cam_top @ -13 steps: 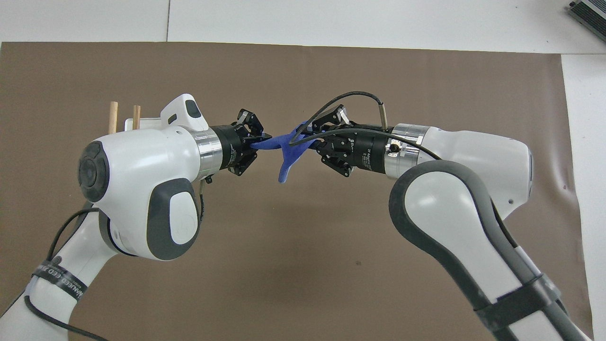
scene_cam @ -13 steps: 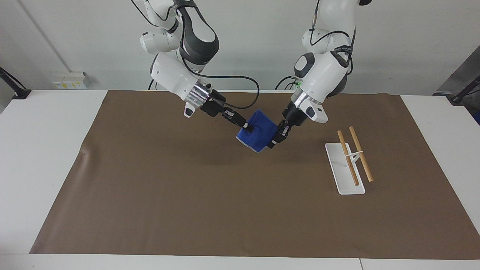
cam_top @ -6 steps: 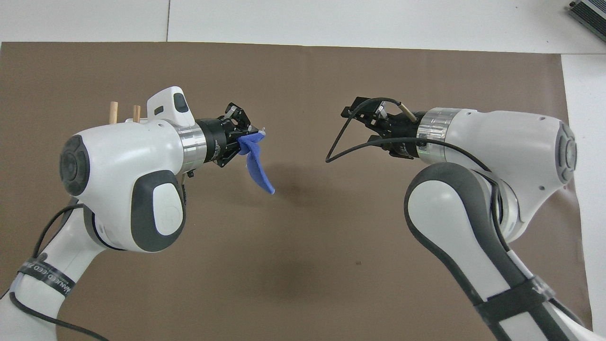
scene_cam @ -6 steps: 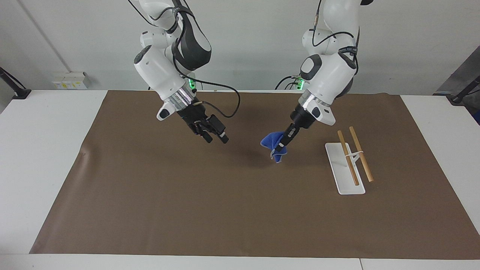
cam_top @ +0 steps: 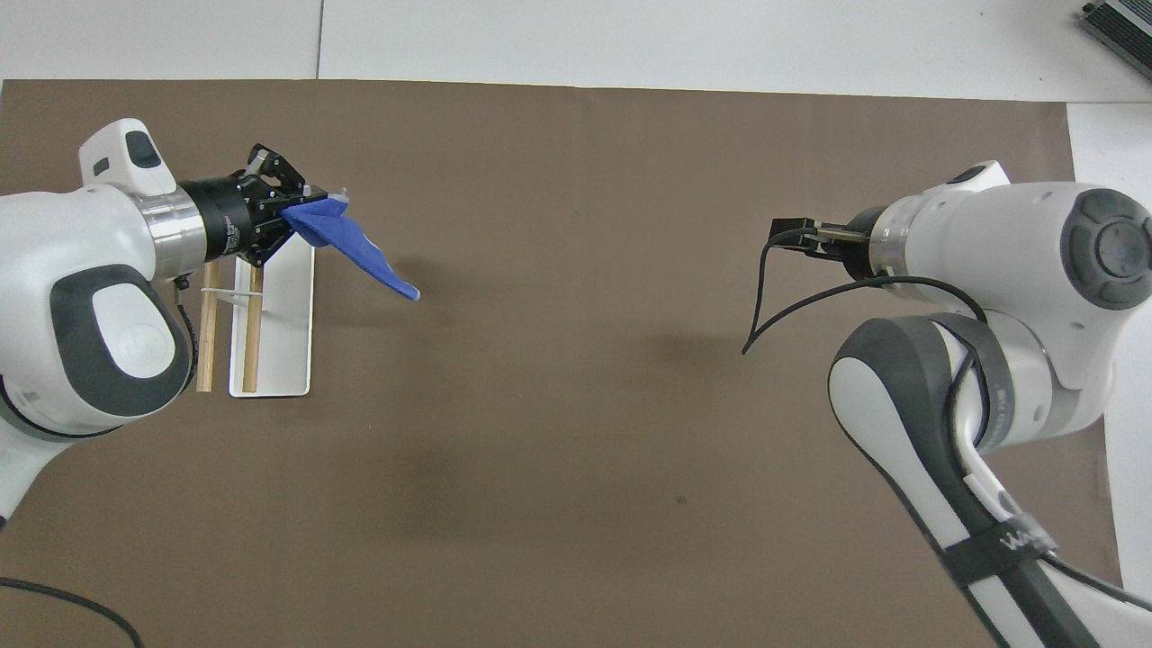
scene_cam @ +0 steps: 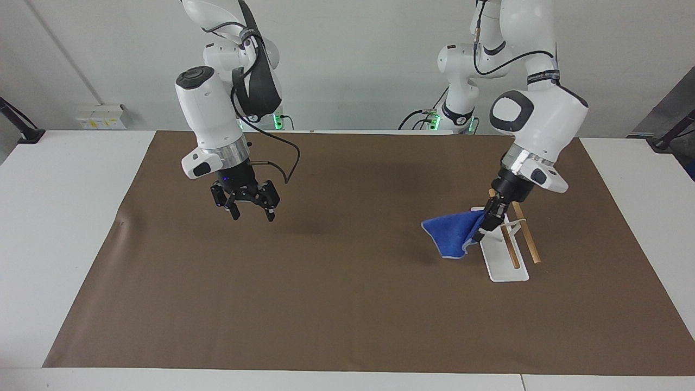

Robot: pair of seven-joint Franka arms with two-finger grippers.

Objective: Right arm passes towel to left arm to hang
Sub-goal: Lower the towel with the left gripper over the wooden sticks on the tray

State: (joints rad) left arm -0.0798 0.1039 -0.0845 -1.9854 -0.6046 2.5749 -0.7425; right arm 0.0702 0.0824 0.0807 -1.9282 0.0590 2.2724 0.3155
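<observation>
My left gripper (scene_cam: 481,230) is shut on one corner of the blue towel (scene_cam: 450,234). It hangs over the end of the white rack base (scene_cam: 505,270) farther from the robots. The towel (cam_top: 358,250) droops from the fingertips out over the brown mat toward the table's middle, clear of the surface. Two wooden rods (scene_cam: 524,227) lie along the rack, and the towel touches neither. My right gripper (scene_cam: 253,215) points straight down, open and empty, above the mat toward the right arm's end of the table. In the overhead view the left gripper (cam_top: 310,211) is over the rack's base (cam_top: 290,324), at its end farther from the robots.
A brown mat (scene_cam: 336,304) covers most of the white table. The rack's two rods (cam_top: 207,335) are joined by a thin white wire. A black cable (cam_top: 765,306) loops from the right wrist.
The right gripper let go of the towel, opened and drew back toward its own end of the table. The left gripper carried the towel away to the rack.
</observation>
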